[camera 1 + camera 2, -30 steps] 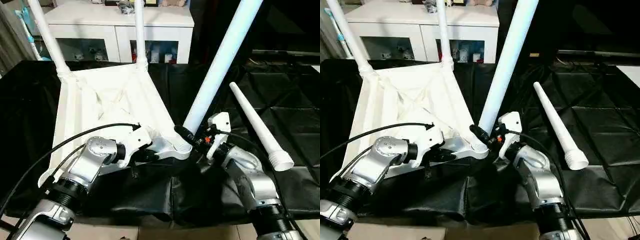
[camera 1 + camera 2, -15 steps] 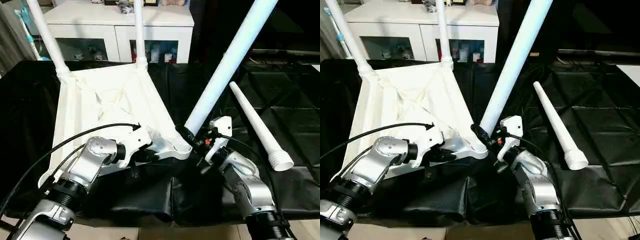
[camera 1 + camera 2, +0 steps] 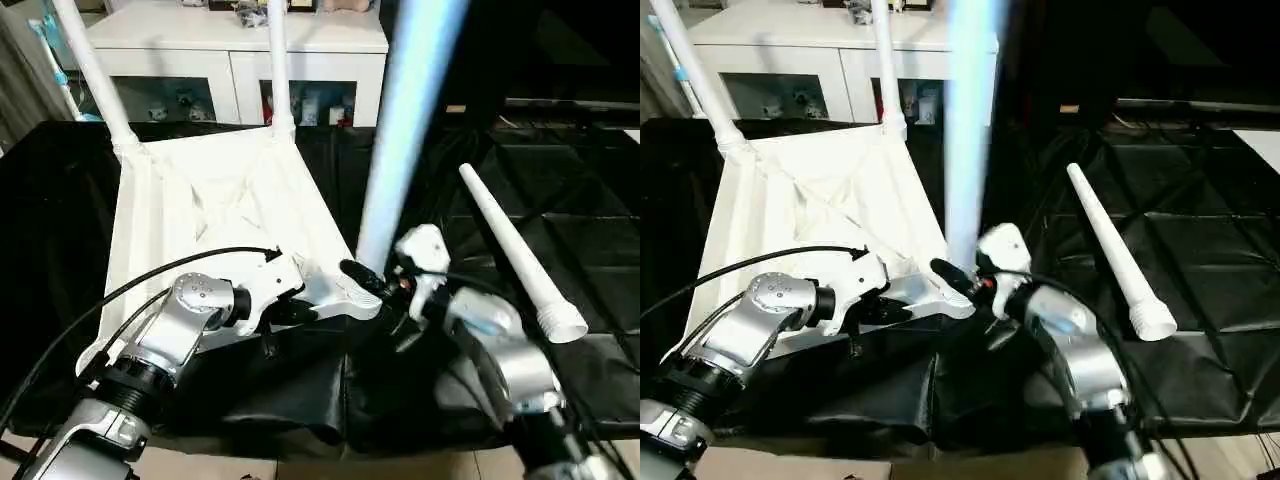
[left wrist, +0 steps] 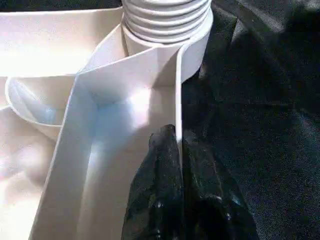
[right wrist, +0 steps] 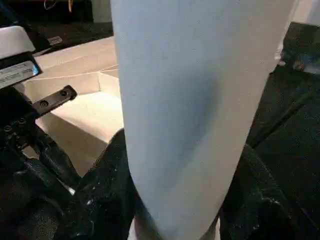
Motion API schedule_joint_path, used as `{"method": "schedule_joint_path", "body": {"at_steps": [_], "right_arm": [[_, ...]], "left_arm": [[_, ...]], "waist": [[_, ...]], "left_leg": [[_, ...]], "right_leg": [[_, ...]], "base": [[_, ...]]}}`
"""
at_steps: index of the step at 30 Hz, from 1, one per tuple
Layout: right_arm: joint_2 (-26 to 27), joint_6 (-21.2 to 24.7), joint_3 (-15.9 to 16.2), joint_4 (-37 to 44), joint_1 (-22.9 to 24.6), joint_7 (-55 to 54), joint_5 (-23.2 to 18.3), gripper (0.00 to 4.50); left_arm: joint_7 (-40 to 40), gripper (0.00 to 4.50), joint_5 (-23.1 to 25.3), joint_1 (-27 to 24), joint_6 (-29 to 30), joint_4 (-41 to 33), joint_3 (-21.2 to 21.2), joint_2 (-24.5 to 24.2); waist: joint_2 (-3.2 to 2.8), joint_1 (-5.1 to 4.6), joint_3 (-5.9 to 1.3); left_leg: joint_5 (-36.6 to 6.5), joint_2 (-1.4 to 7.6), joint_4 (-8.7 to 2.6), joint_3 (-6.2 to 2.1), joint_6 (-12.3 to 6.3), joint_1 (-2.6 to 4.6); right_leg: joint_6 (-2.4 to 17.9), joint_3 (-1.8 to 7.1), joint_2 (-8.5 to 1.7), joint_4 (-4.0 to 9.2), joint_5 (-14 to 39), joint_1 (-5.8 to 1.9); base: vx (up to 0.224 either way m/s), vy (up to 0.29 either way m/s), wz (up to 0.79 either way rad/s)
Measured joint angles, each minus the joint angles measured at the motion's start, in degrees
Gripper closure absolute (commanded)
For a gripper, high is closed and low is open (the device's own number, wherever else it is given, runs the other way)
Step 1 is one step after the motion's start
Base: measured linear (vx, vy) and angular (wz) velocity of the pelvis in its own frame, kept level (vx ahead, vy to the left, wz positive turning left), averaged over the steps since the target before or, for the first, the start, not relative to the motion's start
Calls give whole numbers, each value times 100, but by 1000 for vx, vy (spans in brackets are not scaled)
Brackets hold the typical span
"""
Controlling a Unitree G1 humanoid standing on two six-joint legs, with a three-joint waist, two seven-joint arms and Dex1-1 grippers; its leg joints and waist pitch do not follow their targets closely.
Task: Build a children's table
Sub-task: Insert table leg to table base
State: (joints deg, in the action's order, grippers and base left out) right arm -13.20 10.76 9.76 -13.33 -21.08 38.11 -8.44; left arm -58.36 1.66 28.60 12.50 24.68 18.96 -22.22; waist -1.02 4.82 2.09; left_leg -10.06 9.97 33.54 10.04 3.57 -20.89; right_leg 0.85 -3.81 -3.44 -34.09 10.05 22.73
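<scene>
You had the upturned white plastic children's table (image 3: 215, 200) at eleven o'clock, left gripper (image 4: 177, 165) pinched shut on its thin stiff rim, right gripper (image 3: 375, 283) clamped low around the light, likely slippery third tube leg (image 3: 405, 130).

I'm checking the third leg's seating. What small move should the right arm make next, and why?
Probably keep twisting or pressing the held leg down into the near corner socket. The right gripper is clamped around it, it stands nearly upright over the socket, and the left gripper pinches the tabletop rim, bracing it.
</scene>
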Motion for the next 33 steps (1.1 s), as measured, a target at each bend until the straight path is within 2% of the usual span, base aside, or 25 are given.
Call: {"method": "schedule_joint_path", "body": {"at_steps": [4, 7, 17, 22, 28, 33], "right_arm": [[14, 448, -38, -380, -497, 103, -98, 265], [-5, 555, -34, -508, -618, 173, -99, 265], [-1, 606, -89, -456, -548, 120, -126, 265], [226, 606, -299, -602, -534, -352, -150, 265], [235, 588, -298, -600, -472, -413, -180, 265], [236, 587, -275, -614, -481, -422, -159, 265]], "left_arm": [[105, 450, 35, 0, 1, 3, -28, -26], [122, 450, 45, 0, 3, 3, -40, -29], [209, 450, 52, 0, 51, 12, -52, 29], [480, 450, 34, 72, 144, 258, -176, 277], [484, 450, 35, 77, 137, 263, -166, 283], [480, 450, 42, 76, 128, 285, -164, 282]], "waist": [[17, -88, 10], [30, -139, 13], [26, -137, 5], [-26, -143, -11], [-36, -146, -16], [-32, -148, -14]], "left_leg": [[0, 0, 1, 0, 0, -2], [0, 0, 2, 0, 0, -3], [0, -1, 1, 0, 0, 1], [0, -8, -2, 0, -1, 1], [0, -11, -40, -1, -1, 2], [0, -13, -46, -1, -1, 27]], "right_leg": [[0, -2, 0, 5, 0, 3], [0, -1, 0, 9, 0, 3], [-1, -1, 0, 12, 1, -1], [-3, 0, -2, 36, 2, -4], [-3, -7, -1, 109, 2, -21], [-3, -7, -2, 108, 2, -38]], "base": [[0, 0, 0], [0, 0, 0], [0, 0, 0], [0, 0, 0], [0, 0, 0], [0, 0, 0]]}}
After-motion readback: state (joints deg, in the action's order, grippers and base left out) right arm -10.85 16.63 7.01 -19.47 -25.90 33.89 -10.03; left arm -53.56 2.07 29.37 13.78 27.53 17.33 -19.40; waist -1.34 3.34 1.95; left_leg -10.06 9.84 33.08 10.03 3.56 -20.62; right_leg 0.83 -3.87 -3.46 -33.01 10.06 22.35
